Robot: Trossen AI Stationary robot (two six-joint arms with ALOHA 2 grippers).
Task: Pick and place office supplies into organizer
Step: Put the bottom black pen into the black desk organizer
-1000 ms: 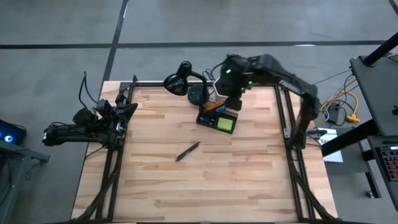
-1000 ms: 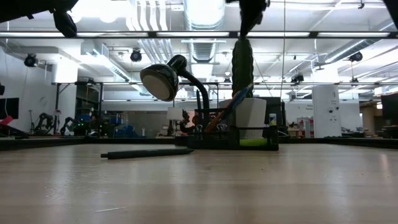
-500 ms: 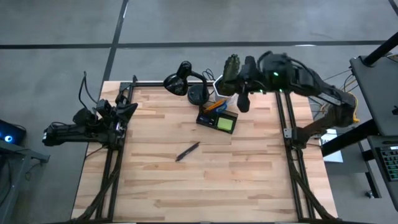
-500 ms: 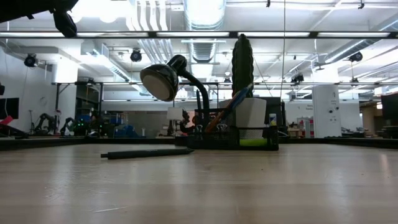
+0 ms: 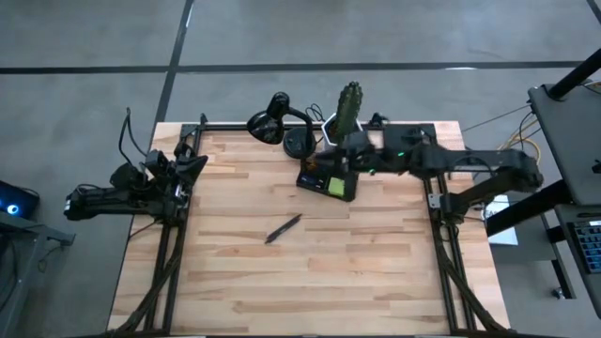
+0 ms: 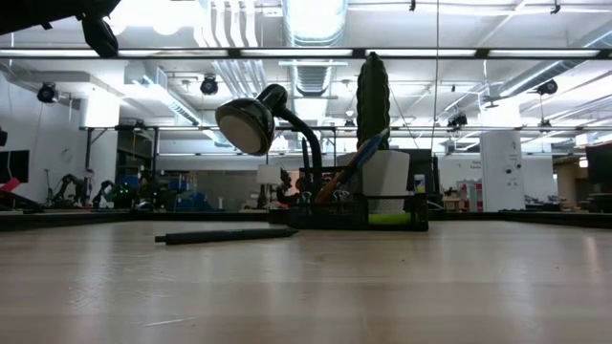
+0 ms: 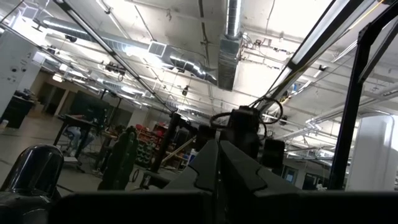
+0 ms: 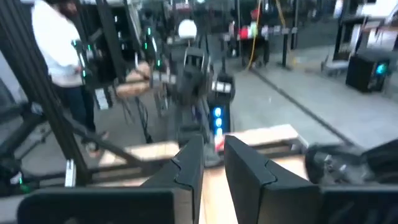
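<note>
Risk of a knock at the organizer while one pen waits on the table

Right gripper (image 5: pixel 340 161) hangs over the back edge of the organizer (image 5: pixel 315 180), at the end of an arm stretched nearly flat from the table's right side. Its wrist view shows the two fingers a narrow gap apart with bare wood visible between them, so it appears to hold nothing. Left gripper (image 5: pixel 195 161) sits parked at the table's left edge, fingers pressed together and empty.

The organizer stands near the back of the table (image 5: pixel 282 282). It already holds a green pad (image 5: pixel 336 187) and some pencils leaning out at an angle. One dark pen (image 5: pixel 283 227) lies flat on the wood nearer the middle, well apart from the organizer.

Several things look likely to go wrong. The arm is well above the leaning pencils, with a cactus (image 5: pixel 349 99) just behind, and a lamp (image 5: pixel 272 124) beside it. A careless swing down could catch any of these or push the light organizer askew. The pen is thin and lies flat, so the fingers would need to spread wider and come down squarely. Otherwise it may roll or skid out of the pinch. Held off-centre, it could droop and catch the organizer's rim, or jam against the pencils already inside.
</note>
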